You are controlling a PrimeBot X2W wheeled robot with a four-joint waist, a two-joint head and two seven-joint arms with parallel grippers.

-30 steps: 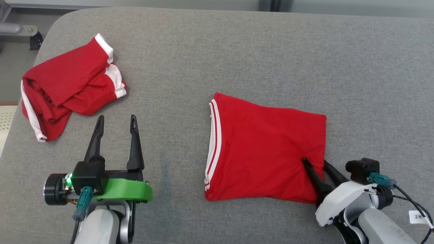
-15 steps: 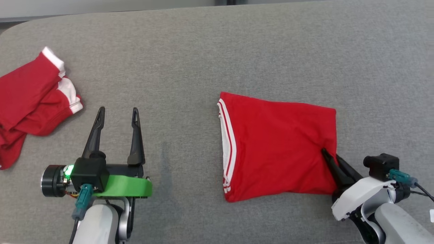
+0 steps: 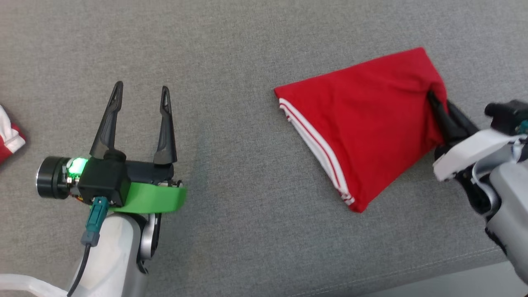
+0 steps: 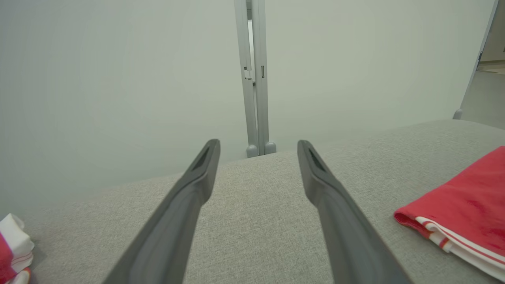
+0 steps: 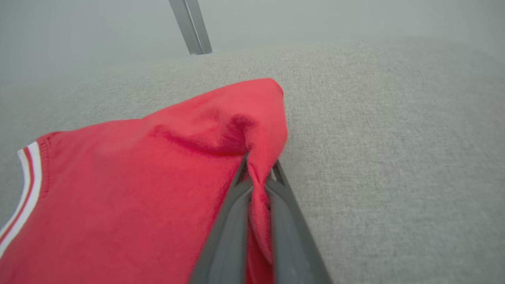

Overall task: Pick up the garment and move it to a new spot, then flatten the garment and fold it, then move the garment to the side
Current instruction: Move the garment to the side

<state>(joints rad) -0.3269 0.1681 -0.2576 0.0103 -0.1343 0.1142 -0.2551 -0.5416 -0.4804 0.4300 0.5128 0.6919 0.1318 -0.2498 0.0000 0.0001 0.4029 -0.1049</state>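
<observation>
A folded red garment (image 3: 363,123) with white stripes along one edge lies on the grey cushion at the right. My right gripper (image 3: 437,103) is shut on the garment's right edge, and the cloth (image 5: 158,189) bunches up between its fingers (image 5: 232,221). In the left wrist view the garment's striped corner (image 4: 457,221) lies at the far right. My left gripper (image 3: 140,93) stands open over bare cushion at the left, well away from the garment, its fingers (image 4: 189,205) holding nothing.
A second red and white garment (image 3: 10,140) peeks in at the left edge, and its bit (image 4: 14,252) sits at the lower left of the left wrist view. The grey cushion (image 3: 247,49) ends at its front edge (image 3: 412,272) at the lower right. Pale wall and a post (image 4: 254,75) stand behind.
The head camera has swung right, pushing the other garment almost out of frame. My right gripper has dragged the folded garment's right side up and away, turning it at an angle. The left gripper stays open.
</observation>
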